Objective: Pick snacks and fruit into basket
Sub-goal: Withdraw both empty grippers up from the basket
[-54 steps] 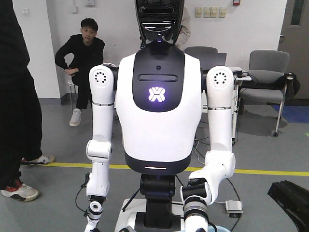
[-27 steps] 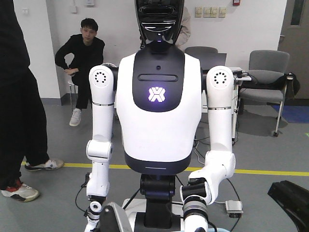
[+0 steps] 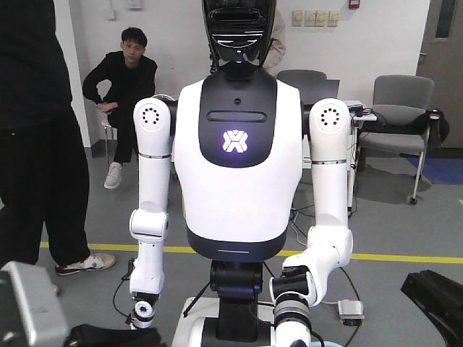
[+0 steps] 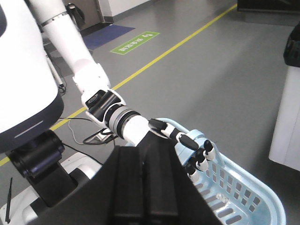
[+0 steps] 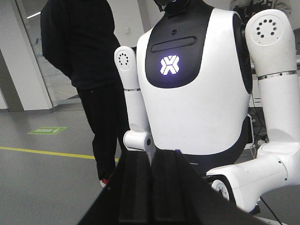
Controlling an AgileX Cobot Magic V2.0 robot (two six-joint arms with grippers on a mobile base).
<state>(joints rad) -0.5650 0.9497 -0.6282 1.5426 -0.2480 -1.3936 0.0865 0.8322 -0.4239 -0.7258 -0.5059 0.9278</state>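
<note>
The pale light-blue basket (image 4: 248, 185) shows at the lower right of the left wrist view. A white humanoid robot's hand (image 4: 197, 152) grips its near rim. The part of the basket's inside that shows holds a small pale item, like a wrapped snack. My left gripper (image 4: 143, 151) is shut with nothing between its black pads, just left of that rim. In the right wrist view my right gripper (image 5: 151, 157) is also shut and empty, pointing at the humanoid's torso (image 5: 197, 79). Any other snacks and the fruit are out of view.
The humanoid robot (image 3: 235, 166) stands straight ahead with its forearm (image 4: 117, 117) reaching to the basket. A person in black (image 3: 40, 144) stands at the left and another (image 3: 126, 87) sits behind. A white cabinet (image 4: 287, 122) is at the right.
The standing person has stepped rightward into the front view. A grey boxy arm part has shifted from the bottom middle to the lower left corner, larger now. The humanoid has not moved.
</note>
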